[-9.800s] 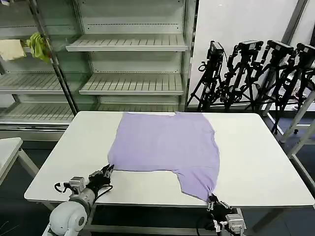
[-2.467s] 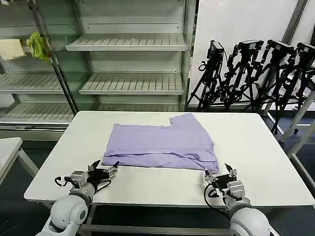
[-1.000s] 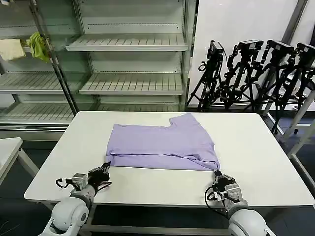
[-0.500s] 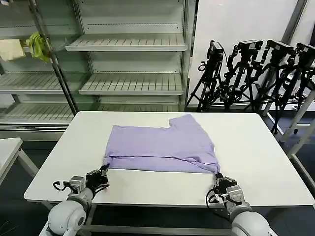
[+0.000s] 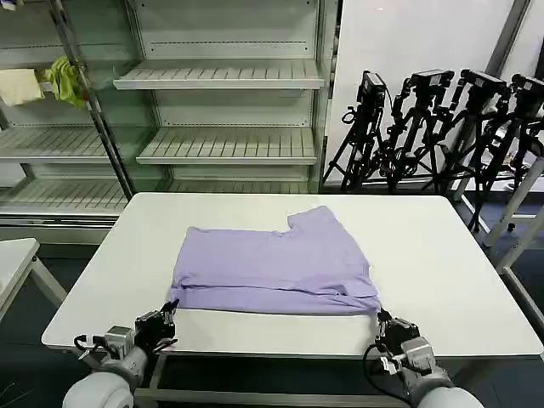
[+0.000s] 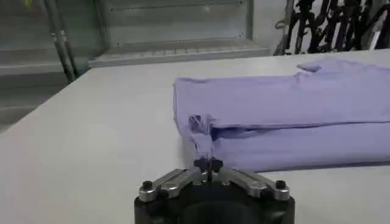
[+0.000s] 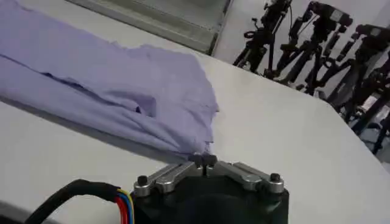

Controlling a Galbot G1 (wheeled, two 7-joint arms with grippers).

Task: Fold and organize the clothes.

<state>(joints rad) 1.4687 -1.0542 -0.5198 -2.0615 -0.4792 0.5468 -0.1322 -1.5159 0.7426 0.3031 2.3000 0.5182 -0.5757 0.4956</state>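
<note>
1. Left claw (image 5: 167, 315) at the desk's near edge on the robot's left, fingers pinched together on the near-left corner of the lavender soft-fabric T-shirt (image 5: 272, 270); the left wrist view shows the closed tips (image 6: 208, 163) gripping a small drawn-out tab of cloth.
2. Right claw (image 5: 382, 321) at the near edge on the right, fingers closed on the near-right corner of the shirt; the right wrist view shows the tips (image 7: 203, 161) meeting at the fabric's edge.
3. T-shirt lies on the white smooth rectangular desk (image 5: 442, 255), folded into a wide band with two layers showing along the near edge, plain side up, soft wrinkles near the right end, a notch and one flap sticking up at the far edge.
4. Compared with half a second ago: both claws sit nearer to the robot, and the shirt's near edge has slid towards the desk's near edge with them; the shirt looks slightly more spread to the left.
5. Beyond the desk, metal slatted shelves (image 5: 221, 75); a yellow-green cloth (image 5: 65, 78) and a cream cloth (image 5: 19, 85) hang at the far left.
6. Black tripods (image 5: 442, 127) stand at the far right.
</note>
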